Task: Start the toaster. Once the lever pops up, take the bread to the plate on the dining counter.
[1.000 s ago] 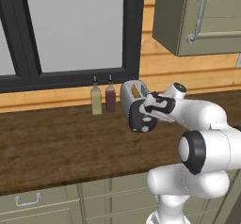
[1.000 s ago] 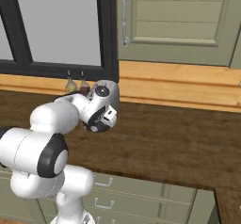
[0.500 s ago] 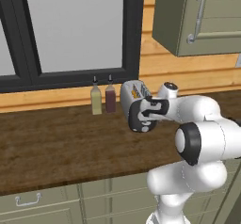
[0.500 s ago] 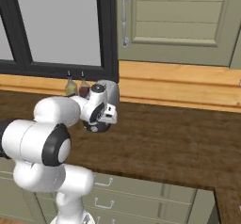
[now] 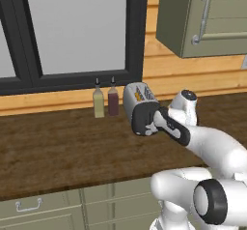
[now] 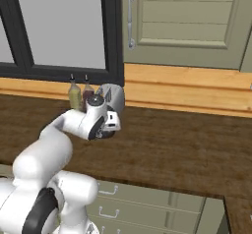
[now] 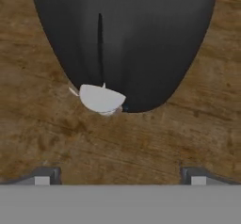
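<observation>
Fingertips (image 7: 44,175) spread wide and empty as the gripper (image 7: 120,178) faces the toaster's (image 5: 139,106) black end panel.

Over the last second the hand has moved down at the toaster's near end and drawn back a little, at the far side of the dark wood worktop (image 5: 58,147), just right of two small bottles (image 5: 105,99). A white piece (image 7: 101,98) sits low on the panel in the hand view, knob or lever unclear; the lever looks already pressed down.

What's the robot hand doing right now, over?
Gripper open, right at the toaster, facing its black end panel. Lever low in its slot, fingers not on it. Two bottles beside toaster, not in the way.
</observation>
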Tool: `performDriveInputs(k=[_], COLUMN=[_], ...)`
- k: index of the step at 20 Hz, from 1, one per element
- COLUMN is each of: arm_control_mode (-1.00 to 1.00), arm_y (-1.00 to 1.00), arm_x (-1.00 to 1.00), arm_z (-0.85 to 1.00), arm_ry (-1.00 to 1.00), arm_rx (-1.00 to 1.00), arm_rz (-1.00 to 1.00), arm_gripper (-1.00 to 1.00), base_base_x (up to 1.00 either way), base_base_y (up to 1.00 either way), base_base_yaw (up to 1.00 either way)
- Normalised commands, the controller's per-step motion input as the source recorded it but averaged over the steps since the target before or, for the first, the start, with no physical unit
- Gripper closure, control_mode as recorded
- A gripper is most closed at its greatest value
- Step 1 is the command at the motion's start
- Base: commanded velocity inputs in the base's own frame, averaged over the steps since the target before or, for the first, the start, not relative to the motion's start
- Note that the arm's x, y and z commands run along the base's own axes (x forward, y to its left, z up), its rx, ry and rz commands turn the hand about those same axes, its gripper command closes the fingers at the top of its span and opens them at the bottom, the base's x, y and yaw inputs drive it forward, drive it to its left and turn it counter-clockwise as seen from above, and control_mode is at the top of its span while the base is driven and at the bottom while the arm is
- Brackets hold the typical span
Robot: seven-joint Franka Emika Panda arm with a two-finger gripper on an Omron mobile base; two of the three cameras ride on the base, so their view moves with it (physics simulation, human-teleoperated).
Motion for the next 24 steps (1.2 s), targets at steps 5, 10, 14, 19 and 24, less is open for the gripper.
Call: performDriveInputs(k=[5,10,14,19,24], arm_control_mode=[-1.0,-1.0,-1.0,-1.0,-1.0], arm_y=[-0.07,0.0,0.0,0.06,0.2], arm_x=[-0.58,-0.14,-0.02,0.0,0.29], arm_z=[0.65,0.94,1.0,0.96,0.64], arm_ry=[-0.28,-0.13,-0.09,-0.04,0.01], arm_rx=[0.01,0.04,0.07,0.11,0.13], arm_rz=[0.01,0.0,0.0,0.0,-0.02], arm_gripper=[-1.0,-1.0,-1.0,-1.0,-1.0], base_base_x=[0.0,0.0,0.0,0.0,0.0], base_base_y=[0.0,0.0,0.0,0.0,0.0], base_base_yaw=[0.0,0.0,0.0,0.0,0.0])
